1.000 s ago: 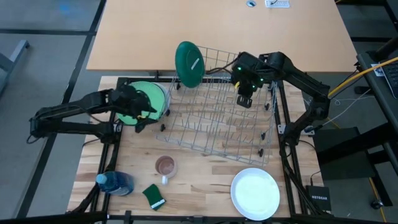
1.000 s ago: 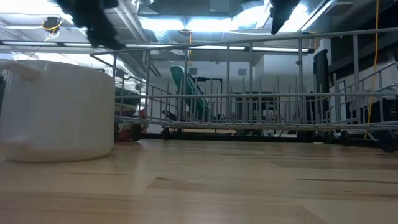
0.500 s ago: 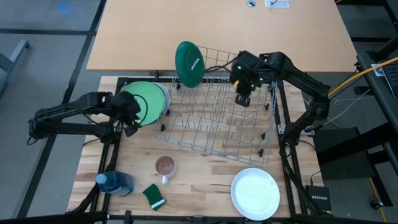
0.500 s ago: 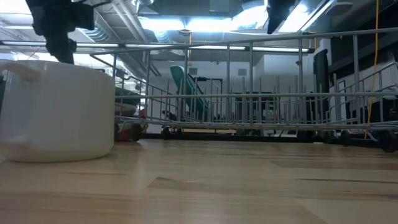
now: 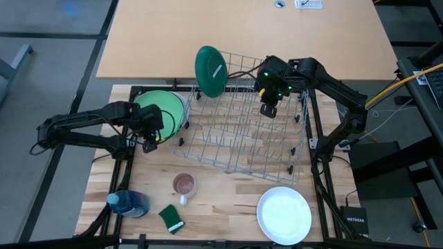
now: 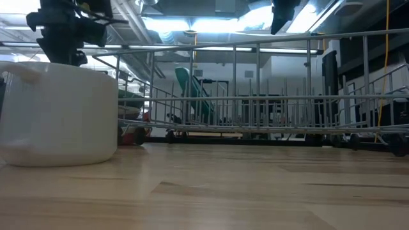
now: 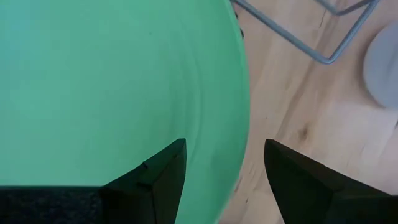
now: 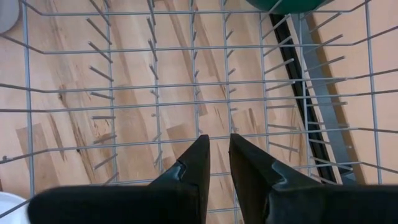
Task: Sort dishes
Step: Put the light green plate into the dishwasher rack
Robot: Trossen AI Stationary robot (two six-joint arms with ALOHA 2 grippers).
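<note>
While my left gripper (image 5: 150,130) hangs over the near edge of the light green plate (image 5: 163,111), its two fingers (image 7: 158,177) stand wide apart and hold nothing. In my left wrist view the plate's rim sits right between them, with bare wood beside it. That plate lies flat at the left end of the wire rack (image 5: 242,121), on the wooden table (image 5: 228,194).

My right gripper (image 5: 268,109) hangs above the far side of the rack. Its fingers (image 8: 189,171) are nearly together with a thin gap, and nothing is between them. Under them I see only rack wires and wood.

A dark green plate (image 5: 210,70) stands on its edge at the far left corner of the rack. A white plate (image 5: 284,215) lies flat on the table near the front right, right next to the rack.

In front of the rack sits a small white mug (image 5: 184,185). A green sponge (image 5: 171,218) and a blue bottle (image 5: 128,203) lie near the front left corner.
</note>
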